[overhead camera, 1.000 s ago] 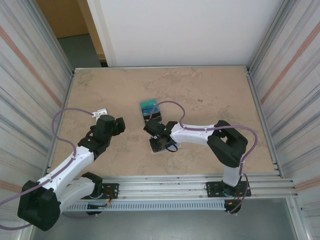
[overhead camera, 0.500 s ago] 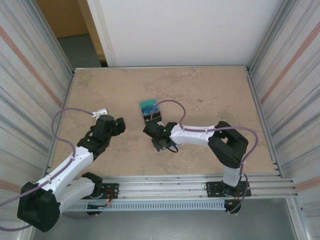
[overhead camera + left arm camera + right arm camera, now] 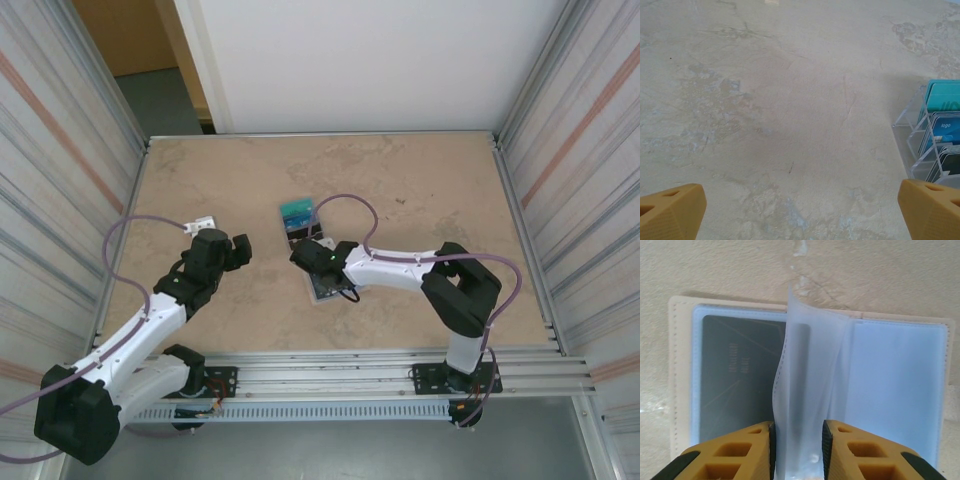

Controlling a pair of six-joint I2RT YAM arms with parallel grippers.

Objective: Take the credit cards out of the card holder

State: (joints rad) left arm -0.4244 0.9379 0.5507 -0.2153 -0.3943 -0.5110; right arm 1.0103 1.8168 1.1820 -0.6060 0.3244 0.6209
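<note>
The card holder (image 3: pixel 890 390) lies open on the table, tan edge outside and pale blue inside. A dark credit card (image 3: pixel 735 385) sits in its left pocket. Clear sleeve leaves (image 3: pixel 810 365) stand up from the spine between the fingers of my right gripper (image 3: pixel 797 427), whose jaws are a little apart around them. From above, the right gripper (image 3: pixel 316 262) hovers over the holder (image 3: pixel 327 287). My left gripper (image 3: pixel 238 250) hangs wide open over bare table, left of a clear rack (image 3: pixel 920 135) holding teal (image 3: pixel 944 97), blue and dark credit cards.
The clear rack (image 3: pixel 300 218) with cards stands just beyond the holder. A small white block (image 3: pixel 203 224) is part of the left arm. Metal walls (image 3: pixel 70 160) close in both sides of the table (image 3: pixel 420 190), with a rail along the near edge.
The right gripper has shifted slightly toward the far side. Its jaws narrowed a little. The holder now shows pale and open beneath it. The left arm is still.
</note>
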